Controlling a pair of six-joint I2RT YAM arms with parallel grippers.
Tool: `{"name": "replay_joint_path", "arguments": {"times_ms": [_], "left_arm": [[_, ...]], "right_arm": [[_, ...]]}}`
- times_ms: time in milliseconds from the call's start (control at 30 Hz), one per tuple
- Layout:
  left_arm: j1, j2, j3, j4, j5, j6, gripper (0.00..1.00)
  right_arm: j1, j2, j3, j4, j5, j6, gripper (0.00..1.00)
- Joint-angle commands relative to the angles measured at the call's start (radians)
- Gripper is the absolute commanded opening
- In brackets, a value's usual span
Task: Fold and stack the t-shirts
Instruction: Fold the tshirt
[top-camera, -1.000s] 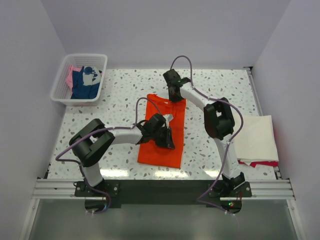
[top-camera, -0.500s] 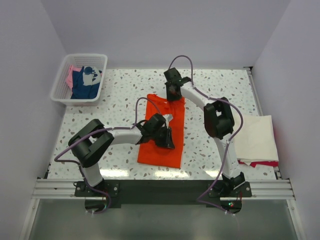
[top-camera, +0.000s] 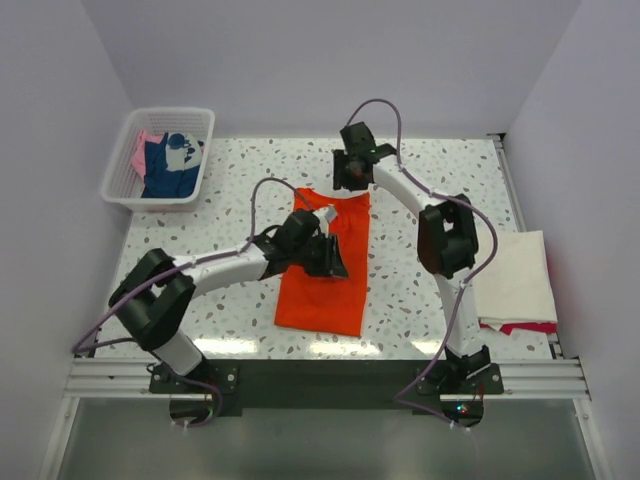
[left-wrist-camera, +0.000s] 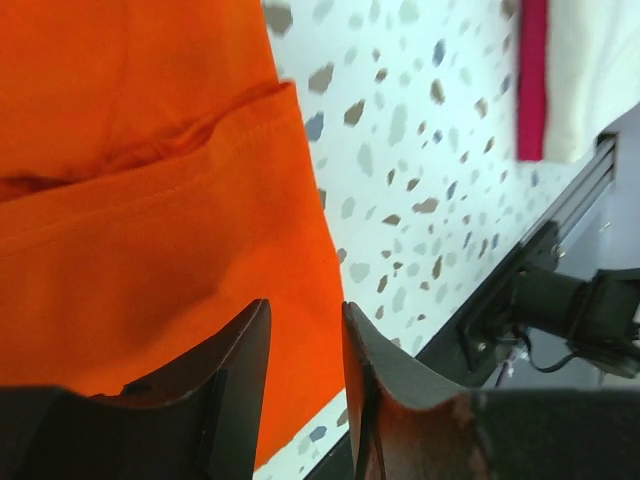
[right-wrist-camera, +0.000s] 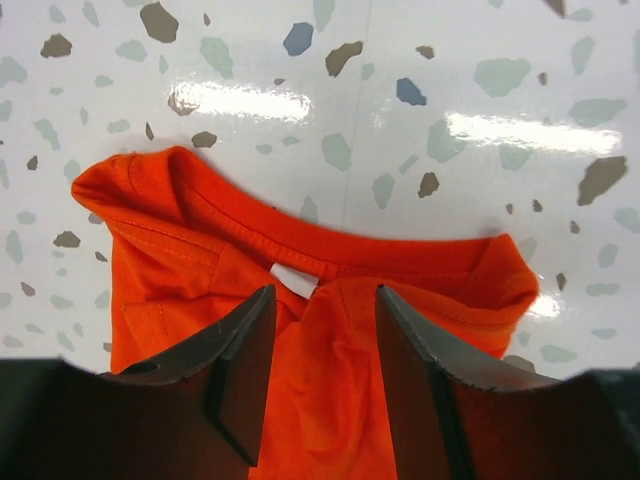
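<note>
the orange shirt is laid lengthwise at the middle of the table, narrowed to a long strip with its collar at the far end. the right claw is held just above that collar, jaws parted and nothing pinched; the cloth is seen lying flat between them. the left claw is held low over the strip's right edge near mid-length, likewise released, with the cloth's edge seen through the gap. one claw at the collar and one at the middle are judged to have just let go of the strip and to be lifting away from it.

the basket at the far left corner is filled with a navy shirt and a pink shirt, both crumpled and not yet folded. at the right edge a cream shirt is stacked flat on a red shirt, of which only a sliver is shown; that pile is presumably where the orange one is meant to go.
</note>
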Motion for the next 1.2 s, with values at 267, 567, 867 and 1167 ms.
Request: {"name": "replay_joint_path", "arguments": {"times_ms": [267, 567, 867, 1167], "left_arm": [[0.204, -0.485, -0.146, -0.242, -0.206, 0.012, 0.45], [0.205, -0.741, -0.427, -0.362, -0.297, -0.098, 0.45], [0.189, -0.84, -0.576, -0.274, -0.184, -0.143, 0.51], [0.115, -0.795, -0.633, -0.213, -0.2, -0.204, 0.46]], "right_arm": [[-0.027, -0.621, -0.558, -0.001, -0.114, 0.175, 0.51], [0.183, -1.035, -1.187, 0.182, -0.152, 0.389, 0.51], [0.273, -1.24, -1.529, 0.288, -0.157, 0.646, 0.5], [0.322, -1.266, -1.629, 0.346, -0.171, 0.747, 0.48]]}}
